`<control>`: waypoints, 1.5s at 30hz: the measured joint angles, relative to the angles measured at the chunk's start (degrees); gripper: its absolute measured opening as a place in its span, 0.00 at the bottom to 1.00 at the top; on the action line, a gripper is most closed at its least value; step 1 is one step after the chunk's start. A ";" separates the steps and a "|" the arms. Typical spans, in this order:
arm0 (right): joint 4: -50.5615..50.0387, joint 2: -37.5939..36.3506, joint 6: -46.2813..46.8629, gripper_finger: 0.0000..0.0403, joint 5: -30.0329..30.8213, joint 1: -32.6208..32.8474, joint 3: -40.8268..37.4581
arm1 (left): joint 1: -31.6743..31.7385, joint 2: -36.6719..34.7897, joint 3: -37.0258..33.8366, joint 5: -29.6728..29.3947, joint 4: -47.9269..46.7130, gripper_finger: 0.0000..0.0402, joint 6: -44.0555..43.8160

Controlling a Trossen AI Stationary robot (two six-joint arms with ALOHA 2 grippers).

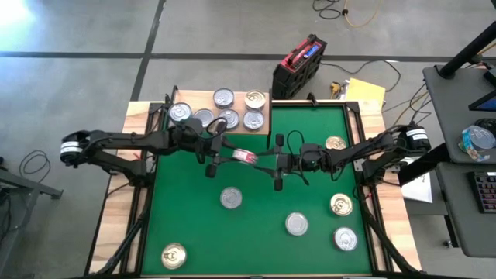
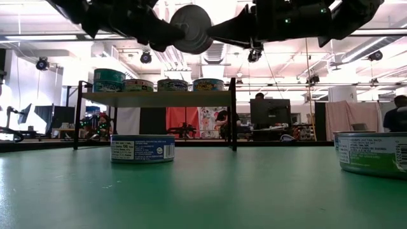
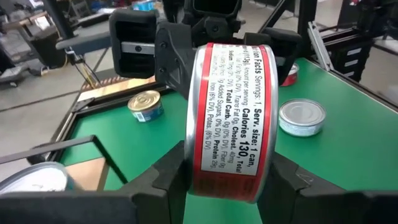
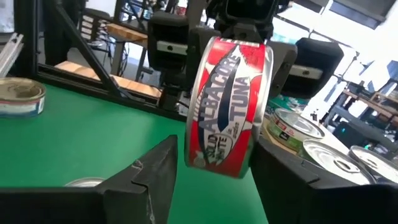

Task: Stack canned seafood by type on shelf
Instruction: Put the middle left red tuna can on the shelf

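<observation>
Red-labelled tuna tin [image 3: 227,118] clamped on edge by left fingers [image 3: 168,177], right wrist view shows right fingers [image 4: 149,180] parted around it

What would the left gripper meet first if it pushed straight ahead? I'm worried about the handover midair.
The red tuna can already sits between its fingers; directly behind that is the right gripper, facing it. Past those two, depth is unclear.

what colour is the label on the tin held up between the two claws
Red, with white and blue lettering on the tin; the right wrist view shows it best.
</observation>
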 joint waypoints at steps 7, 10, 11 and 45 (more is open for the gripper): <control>-0.49 -0.09 5.50 0.51 3.90 -0.78 -0.02 | 2.68 -0.94 8.42 -0.85 -17.29 0.30 1.34; -1.65 -0.09 8.03 0.53 5.28 -1.17 -0.07 | 4.88 -0.97 13.22 -1.44 -24.98 0.30 3.86; -2.11 -0.09 8.62 0.53 5.39 -1.42 -0.07 | 5.77 -0.99 14.75 -1.42 -27.36 0.30 4.49; -7.88 -0.15 9.43 0.53 6.02 -3.66 -0.17 | 49.87 17.01 52.49 4.57 -77.52 0.30 11.62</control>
